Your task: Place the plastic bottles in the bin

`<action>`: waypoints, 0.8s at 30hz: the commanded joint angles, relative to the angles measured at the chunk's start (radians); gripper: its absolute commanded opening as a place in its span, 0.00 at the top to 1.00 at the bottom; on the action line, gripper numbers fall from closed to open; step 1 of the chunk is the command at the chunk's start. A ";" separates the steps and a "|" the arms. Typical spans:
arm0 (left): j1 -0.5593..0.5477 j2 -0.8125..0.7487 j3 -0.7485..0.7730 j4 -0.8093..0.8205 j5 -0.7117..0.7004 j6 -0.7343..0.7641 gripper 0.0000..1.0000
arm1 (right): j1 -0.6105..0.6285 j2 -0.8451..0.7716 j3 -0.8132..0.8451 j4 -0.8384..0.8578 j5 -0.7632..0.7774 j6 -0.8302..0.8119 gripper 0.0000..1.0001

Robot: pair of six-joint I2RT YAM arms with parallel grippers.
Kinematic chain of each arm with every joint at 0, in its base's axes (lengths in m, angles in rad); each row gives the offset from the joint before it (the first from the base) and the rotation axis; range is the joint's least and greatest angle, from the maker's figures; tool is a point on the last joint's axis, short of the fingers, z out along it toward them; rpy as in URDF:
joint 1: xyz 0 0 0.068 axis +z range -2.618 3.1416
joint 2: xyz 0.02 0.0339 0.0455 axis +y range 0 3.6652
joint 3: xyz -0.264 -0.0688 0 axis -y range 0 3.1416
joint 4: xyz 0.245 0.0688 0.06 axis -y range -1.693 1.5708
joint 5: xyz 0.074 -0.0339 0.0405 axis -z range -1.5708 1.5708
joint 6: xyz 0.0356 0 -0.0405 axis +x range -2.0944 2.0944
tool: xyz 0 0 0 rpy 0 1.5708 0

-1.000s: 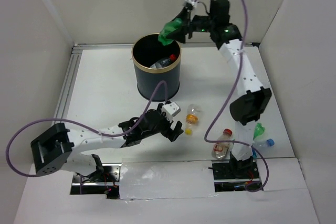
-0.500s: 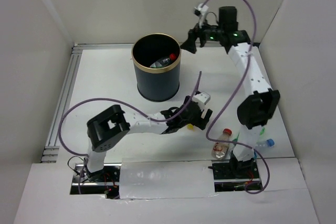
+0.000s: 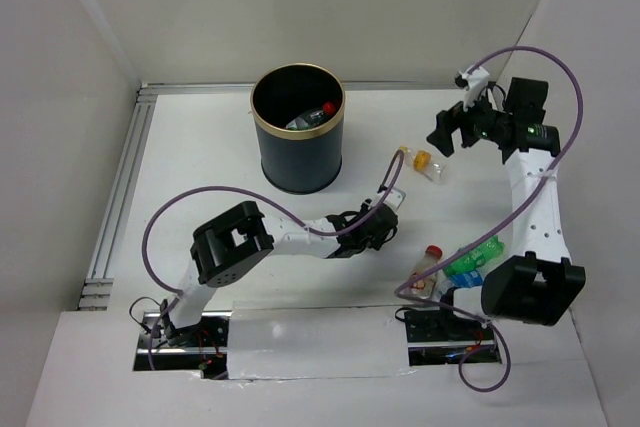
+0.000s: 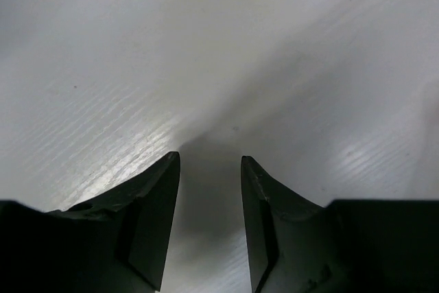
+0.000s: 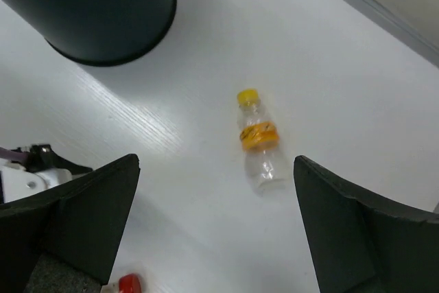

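Observation:
The dark bin [image 3: 297, 152] with the gold rim stands at the back centre, with a red-capped bottle [image 3: 322, 112] lying inside it. A clear bottle with a yellow cap and orange label [image 3: 425, 161] [image 5: 259, 143] lies on the table right of the bin. My right gripper [image 3: 450, 133] [image 5: 216, 162] hovers above that bottle, open wide and empty. My left gripper [image 3: 386, 215] [image 4: 209, 159] is low over the table, front-left of the same bottle. Its jaws stand a narrow gap apart, with only bare table between them. Another red-capped bottle [image 3: 428, 263], a green bottle [image 3: 473, 254] and a blue-capped bottle [image 3: 466, 278] lie by the right arm's base.
White walls enclose the table on the left, back and right. A metal rail [image 3: 118, 187] runs along the left edge. Purple cables loop over both arms. The bin's side [image 5: 89, 5] fills the upper left of the right wrist view.
My right gripper no longer holds the green bottle it carried by the bin; it opened and swung right and nearer. My left arm reached right, its jaws narrowed, and the yellow-capped bottle shifted farther back and right.

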State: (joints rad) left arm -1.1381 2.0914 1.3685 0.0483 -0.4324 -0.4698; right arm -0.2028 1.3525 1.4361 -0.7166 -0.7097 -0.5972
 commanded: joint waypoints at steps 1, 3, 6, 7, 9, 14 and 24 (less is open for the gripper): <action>0.001 -0.074 -0.055 0.085 0.013 0.034 0.46 | -0.035 -0.038 -0.057 0.035 0.016 -0.038 0.00; 0.001 -0.135 -0.069 0.061 0.065 0.045 0.28 | -0.058 0.008 -0.066 -0.006 0.047 -0.103 0.00; 0.001 -0.211 -0.107 -0.023 0.125 0.022 0.17 | -0.067 0.127 -0.089 0.096 0.165 -0.146 0.00; 0.001 -0.235 -0.129 -0.024 0.136 0.022 0.16 | -0.067 0.169 -0.065 0.118 0.165 -0.145 0.00; 0.001 -0.327 -0.216 -0.033 0.147 -0.012 0.16 | -0.067 0.322 -0.001 0.155 0.165 -0.110 0.00; -0.017 -0.517 -0.382 -0.045 0.159 -0.076 0.15 | -0.034 0.689 0.387 0.043 0.196 -0.055 0.00; -0.100 -0.721 -0.485 -0.105 0.080 -0.158 0.13 | 0.054 0.976 0.525 0.035 0.423 -0.266 0.02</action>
State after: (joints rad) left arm -1.2194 1.4052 0.8940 -0.0422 -0.3134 -0.5846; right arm -0.1829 2.3207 1.9388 -0.6708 -0.3847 -0.7776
